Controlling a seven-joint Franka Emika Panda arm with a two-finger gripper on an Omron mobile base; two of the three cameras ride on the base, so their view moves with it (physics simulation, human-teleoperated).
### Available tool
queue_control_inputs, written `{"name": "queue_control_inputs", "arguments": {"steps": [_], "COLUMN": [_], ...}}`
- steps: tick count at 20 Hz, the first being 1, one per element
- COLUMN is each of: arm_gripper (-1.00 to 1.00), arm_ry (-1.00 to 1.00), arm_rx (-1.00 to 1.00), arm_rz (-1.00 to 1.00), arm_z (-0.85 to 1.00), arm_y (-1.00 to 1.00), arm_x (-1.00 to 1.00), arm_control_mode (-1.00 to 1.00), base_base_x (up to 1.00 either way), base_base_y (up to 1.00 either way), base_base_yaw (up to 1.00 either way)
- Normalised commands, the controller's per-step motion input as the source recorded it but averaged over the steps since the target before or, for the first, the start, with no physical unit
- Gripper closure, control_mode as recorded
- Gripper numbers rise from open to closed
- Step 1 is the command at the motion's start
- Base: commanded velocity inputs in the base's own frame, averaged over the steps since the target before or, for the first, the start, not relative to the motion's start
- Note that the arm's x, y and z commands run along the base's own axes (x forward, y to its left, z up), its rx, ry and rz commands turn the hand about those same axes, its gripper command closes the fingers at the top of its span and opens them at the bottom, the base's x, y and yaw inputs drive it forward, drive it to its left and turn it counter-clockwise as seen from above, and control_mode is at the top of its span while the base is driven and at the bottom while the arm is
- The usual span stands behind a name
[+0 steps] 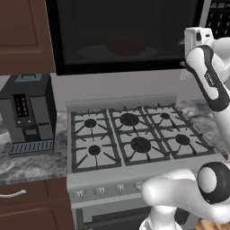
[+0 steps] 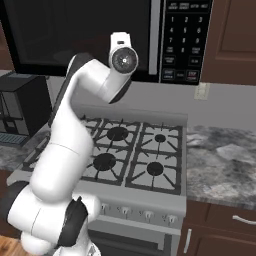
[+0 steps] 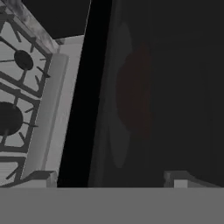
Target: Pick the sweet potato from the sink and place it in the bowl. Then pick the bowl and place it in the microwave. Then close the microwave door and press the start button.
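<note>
Dark glass of the microwave door [image 1: 126, 36] sits shut over the red bowl [image 1: 126, 45] on its turntable, so the arm holds its empty gripper [image 3: 113, 183], fingers spread, near the keypad [image 2: 184, 40], presumably for start.

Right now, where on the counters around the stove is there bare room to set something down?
Right of the stove, the marbled counter lies bare back to the wall. Left of it, the counter strip before the coffee machine is free; the machine fills the back. The burner grates are open but uneven.
</note>
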Motion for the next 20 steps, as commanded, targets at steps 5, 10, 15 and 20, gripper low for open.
{"name": "queue_control_inputs", "arguments": {"steps": [5, 10, 15, 20], "arm_gripper": [-1.00, -1.00, 1.00, 1.00], "arm_ry": [-0.03, -0.14, -0.11, -0.02], "arm_rx": [0.06, 0.08, 0.03, 0.00], "arm_rz": [0.00, 0.00, 0.00, 0.00], "arm_z": [-0.50, -0.03, 0.00, -0.02], "arm_y": [-1.00, -0.95, -0.51, -0.02], "arm_x": [-1.00, -0.37, 0.07, 0.45], "arm_control_mode": [-1.00, -1.00, -1.00, -1.00], "base_base_x": [0.00, 0.00, 0.00, 0.00], "base_base_y": [0.00, 0.00, 0.00, 0.00], "base_base_yaw": [0.00, 0.00, 0.00, 0.00]}}
